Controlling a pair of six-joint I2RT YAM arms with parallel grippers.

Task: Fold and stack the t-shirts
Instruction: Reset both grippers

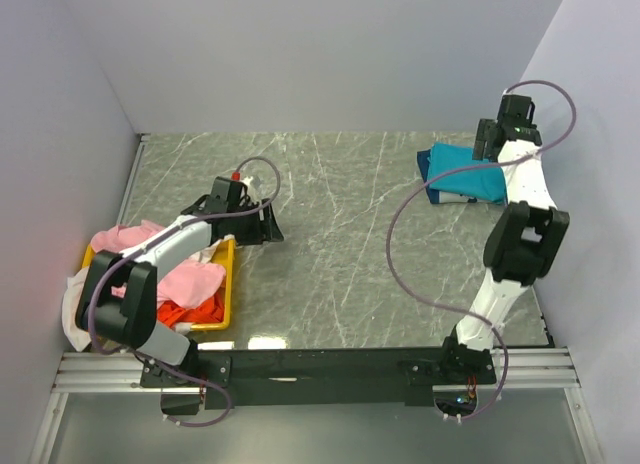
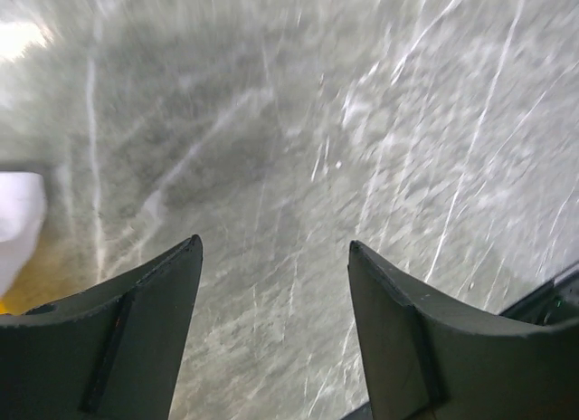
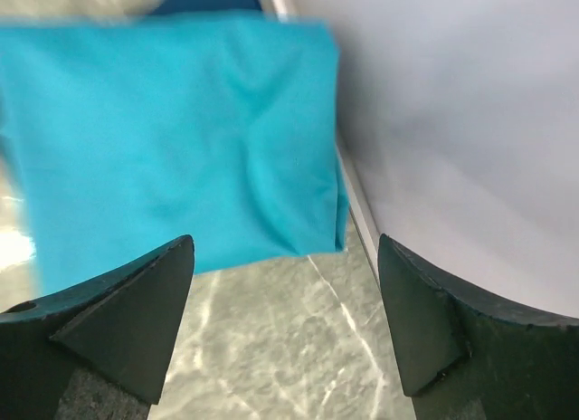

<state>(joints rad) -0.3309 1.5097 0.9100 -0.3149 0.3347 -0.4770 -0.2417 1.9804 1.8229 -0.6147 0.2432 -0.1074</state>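
A folded teal t-shirt (image 1: 462, 174) (image 3: 181, 139) lies at the back right of the table on a navy t-shirt (image 1: 427, 164) whose edge shows. My right gripper (image 1: 489, 144) (image 3: 285, 248) hovers open just beside the teal shirt's right edge, with bare table between its fingers. Pink (image 1: 190, 280), orange (image 1: 190, 312) and white (image 1: 72, 306) t-shirts are heaped in the yellow tray (image 1: 228, 284) at the left. My left gripper (image 1: 264, 225) (image 2: 274, 246) is open and empty over bare marble to the right of the tray.
The right wall (image 3: 452, 121) runs close beside my right gripper and the folded stack. White cloth (image 2: 18, 223) and a sliver of yellow tray show at the left edge of the left wrist view. The marble tabletop (image 1: 340, 234) spreads between the arms.
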